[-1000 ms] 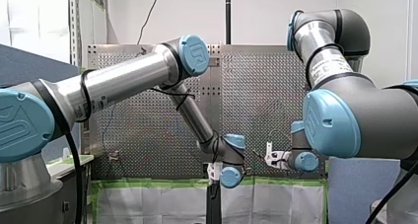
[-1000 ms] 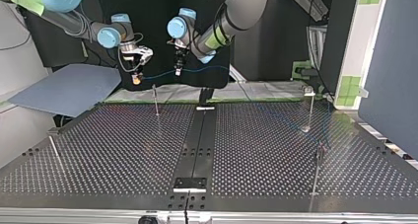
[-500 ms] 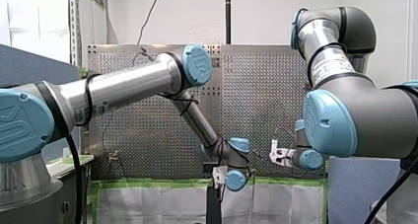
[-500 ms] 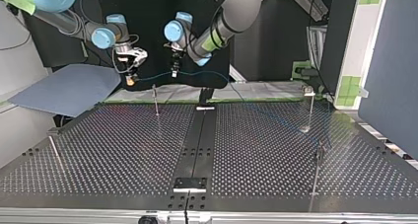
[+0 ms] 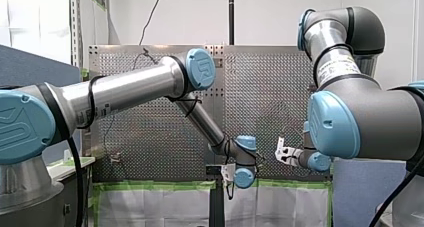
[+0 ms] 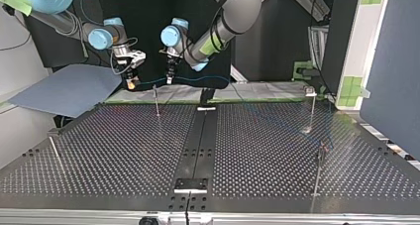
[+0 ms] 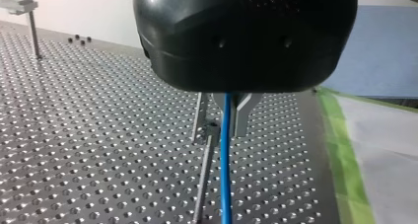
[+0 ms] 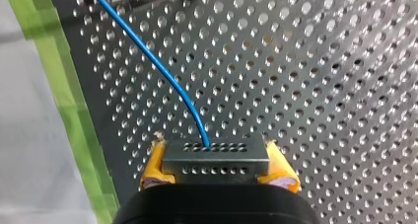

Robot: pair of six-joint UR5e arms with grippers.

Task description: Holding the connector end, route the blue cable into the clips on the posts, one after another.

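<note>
**Front view.** Your left pincer (image 5: 229,180) hangs low and points down. Your right pincer (image 5: 280,151) sits near it but apart. Nothing else of the job can be read from here.

**Top view.** Take the first post (image 6: 156,102) as your mark. It stands on the desk (image 6: 257,150) at the edge nearest the arms. Your right pincer (image 6: 131,82) is above the post's top and a little to one side, and your left pincer (image 6: 169,79) is above and a little to the other side. The blue cable (image 6: 148,81) is stretched between them and passes just over the post's top. I cannot tell whether it touches. Past the left pincer it bows and trails away from the post.

**Left wrist view.** The cable (image 7: 226,184) drops from under the pincer's black body and runs just beside the post's clip (image 7: 212,131), apparently not in it. I cannot tell whether this pincer clamps the cable or only guides it.

**Right wrist view.** The yellow pads (image 8: 282,172) are closed on the connector (image 8: 217,157), one on each side. The cable leaves the connector's face and curves away.

**Handling.** The cable looks thin, light and limp, so expect it to sag wherever it is slack. The connector is the only rigid part, so keep your hold there. Keep the span over the post gently taut, and pull lightly, since the joint at the connector is probably the weak spot.
</note>
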